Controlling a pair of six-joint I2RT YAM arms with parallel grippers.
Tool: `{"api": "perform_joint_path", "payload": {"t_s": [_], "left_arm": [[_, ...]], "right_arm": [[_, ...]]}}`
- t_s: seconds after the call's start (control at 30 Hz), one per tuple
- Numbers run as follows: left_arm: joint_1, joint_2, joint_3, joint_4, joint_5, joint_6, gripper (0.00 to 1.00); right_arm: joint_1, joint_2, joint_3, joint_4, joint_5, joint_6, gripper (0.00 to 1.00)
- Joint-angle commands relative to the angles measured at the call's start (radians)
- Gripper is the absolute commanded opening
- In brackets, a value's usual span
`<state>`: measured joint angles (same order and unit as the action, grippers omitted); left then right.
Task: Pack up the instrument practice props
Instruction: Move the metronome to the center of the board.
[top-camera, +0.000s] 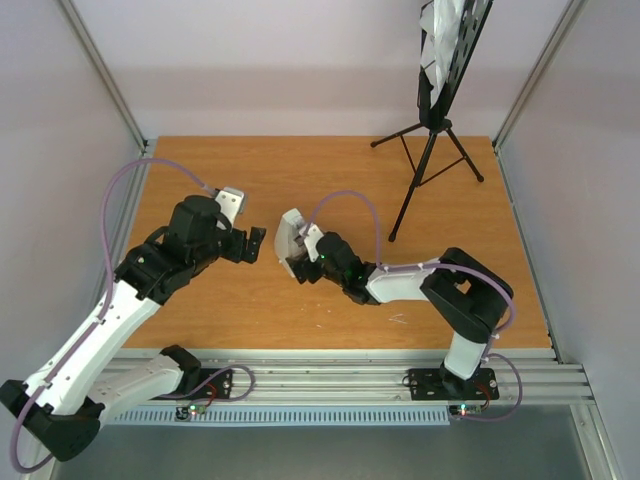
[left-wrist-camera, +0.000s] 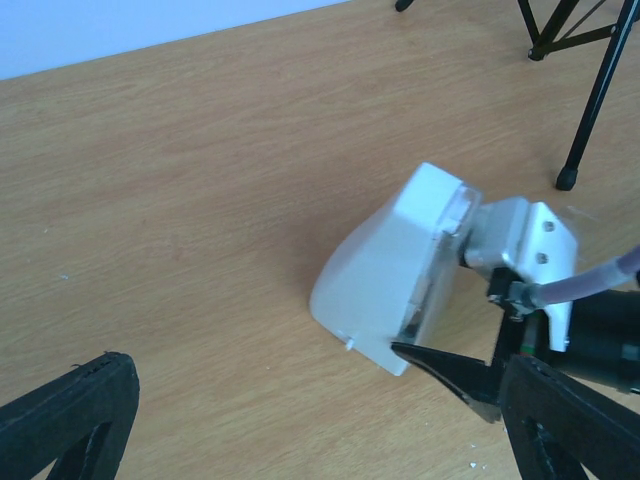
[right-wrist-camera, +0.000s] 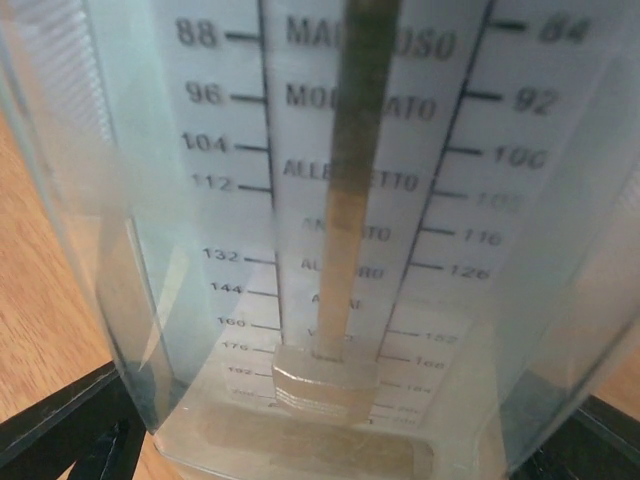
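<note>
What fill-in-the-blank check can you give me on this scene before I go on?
The small white pyramid-shaped metronome with clear cover sits on the wooden table between the two ___.
The right gripper has one finger on either side of the ___.
The left gripper is ___ and holds nothing.
The white printed sheet-music pages sit on the tall black tripod music stand, which stands ___.
Missing: grippers; metronome; open; upright.

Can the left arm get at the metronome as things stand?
Likely yes: the left arm has its jaws open facing the metronome, only bare table between. The right arm straddles its far side with its jaws, so room is tight.
</note>
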<state>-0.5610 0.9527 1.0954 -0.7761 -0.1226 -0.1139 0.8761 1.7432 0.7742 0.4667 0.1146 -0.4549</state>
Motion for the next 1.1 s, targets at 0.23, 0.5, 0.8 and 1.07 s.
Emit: {"api": "perform_joint_path", "payload": {"t_s": [0.23,0.5,0.8,1.07], "left_arm": [[0.004,-0.045,-0.01,0.032,-0.005,0.011,0.99],[0.007,-0.073,-0.005,0.029,-0.084,0.022,1.0],[0.017,-0.092,-0.009,0.036,-0.067,0.022,0.99],[0.027,-0.114,-0.015,0.043,-0.061,0.019,0.99]], "right_arm": [[0.03,0.209,0.259,0.018,-0.104,-0.085,0.92],[0.096,0.4,0.503,-0.038,-0.14,-0.1,0.93],[0.154,0.578,0.793,-0.147,-0.149,-0.089,0.93],[0.201,0.725,1.055,-0.264,-0.156,-0.076,0.93]]}}
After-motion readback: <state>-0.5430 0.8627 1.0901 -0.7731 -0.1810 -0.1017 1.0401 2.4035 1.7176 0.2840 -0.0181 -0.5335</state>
